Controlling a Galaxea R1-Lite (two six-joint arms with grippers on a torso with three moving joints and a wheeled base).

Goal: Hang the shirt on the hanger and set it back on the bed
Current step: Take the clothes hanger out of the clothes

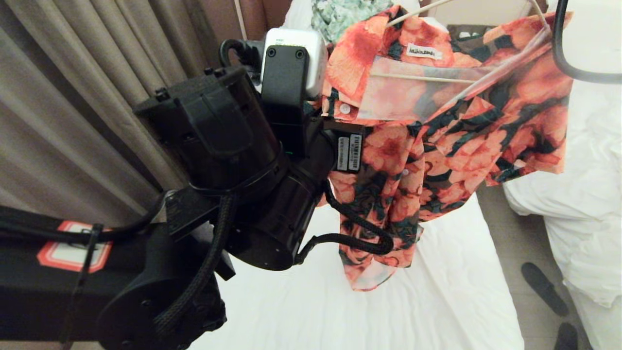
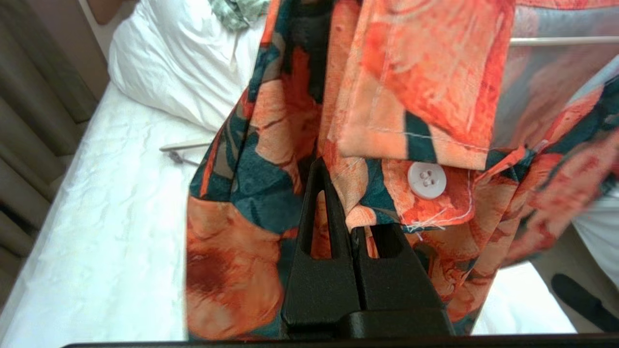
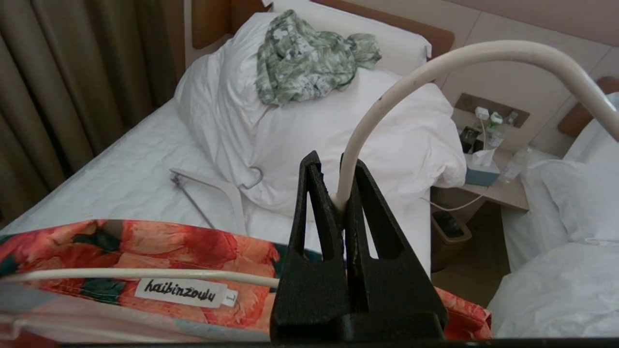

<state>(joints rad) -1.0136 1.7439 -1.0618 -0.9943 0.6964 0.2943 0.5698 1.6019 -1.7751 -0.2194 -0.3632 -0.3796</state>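
Nearest to where I stood, the left gripper [image 2: 355, 232] had its fingers pressed together on a fold of the shirt [image 1: 437, 146] just under the collar, beside a white button [image 2: 426, 180]. The shirt hung in the air above the bed [image 1: 437, 301], over the near stretch of its white sheet, bunched and lopsided, one side drooping lower than the other.

Just beyond, the right gripper [image 3: 341, 203] had its fingers clamped tight on the neck of the hanger [image 3: 483, 53], below its curved hook, holding it up with the shirt's labelled collar draped along its thin arm.

To do this step well, I judged, the left gripper should draw the cloth outward over the hanger's free shoulder while the right kept the hanger level and steady.

Farther off, by the pillows [image 3: 309, 140] at the head of the bed, lay a second hanger [image 3: 217, 186] and a crumpled green garment [image 3: 304, 58].
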